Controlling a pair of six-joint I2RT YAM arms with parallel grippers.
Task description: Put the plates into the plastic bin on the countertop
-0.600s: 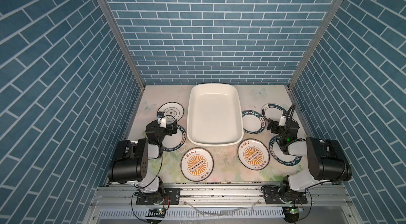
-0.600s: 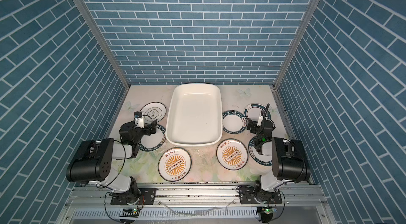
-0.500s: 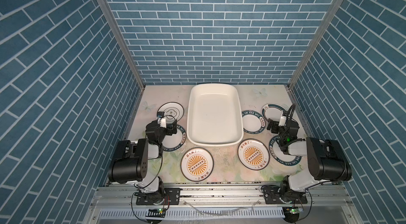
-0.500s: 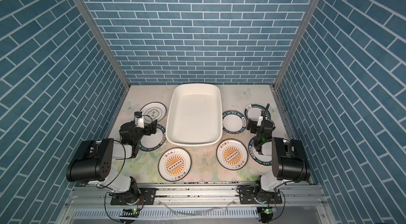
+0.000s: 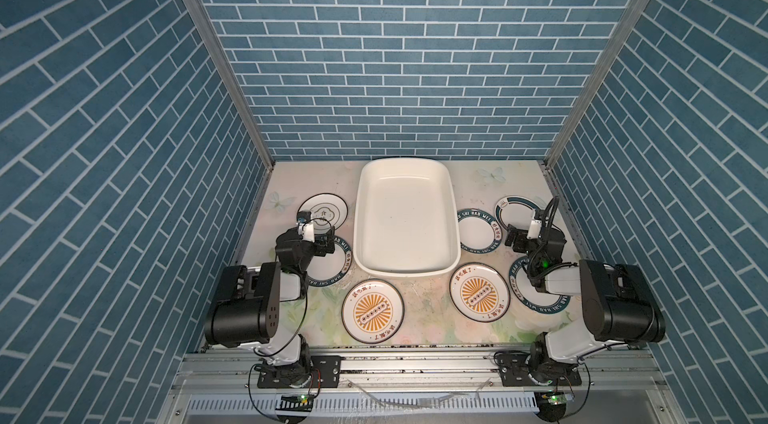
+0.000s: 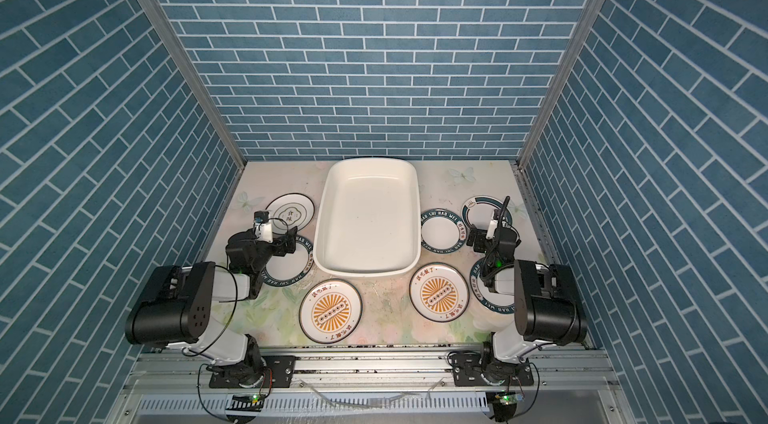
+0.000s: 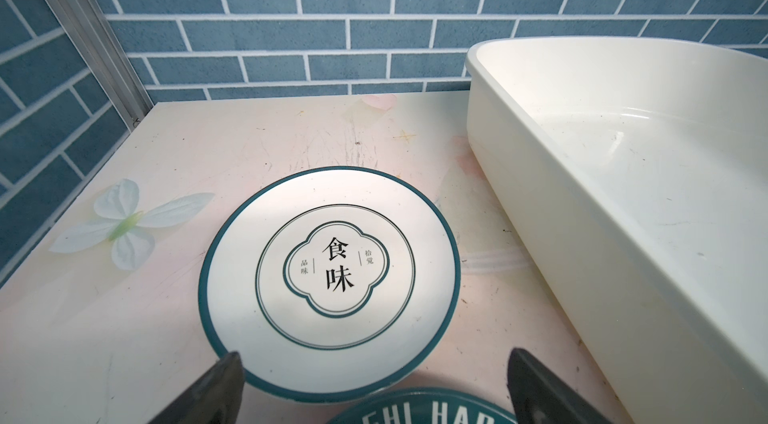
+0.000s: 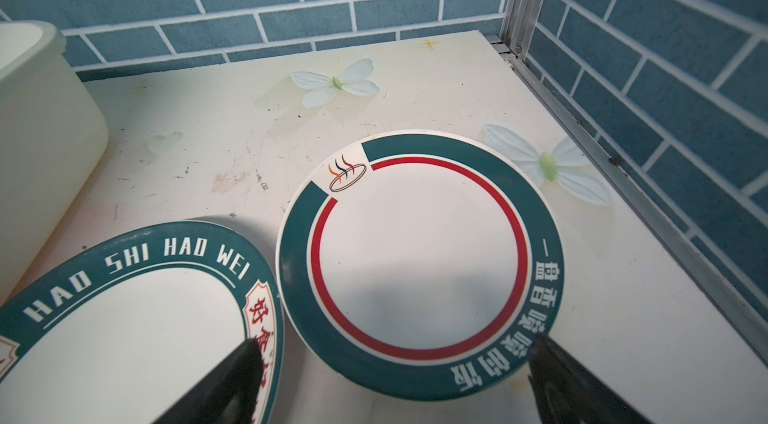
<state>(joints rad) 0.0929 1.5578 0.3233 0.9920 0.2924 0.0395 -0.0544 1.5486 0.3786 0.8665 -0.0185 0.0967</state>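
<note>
Since nothing is gripped, left gripper [image 7: 374,355] and right gripper [image 8: 392,341] are held agape, aimed at plates [image 7: 328,268] flanking plastic bin [image 7: 482,118].

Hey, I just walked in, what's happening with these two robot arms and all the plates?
The job is loading the plates into the bin, but nothing is lifted yet. All seven plates lie flat on the countertop around the bin, which is empty. The left gripper hangs open at the near edge of the ringed plate. The right gripper hangs open at the near edge of the red-ringed plate, holding nothing.
</note>
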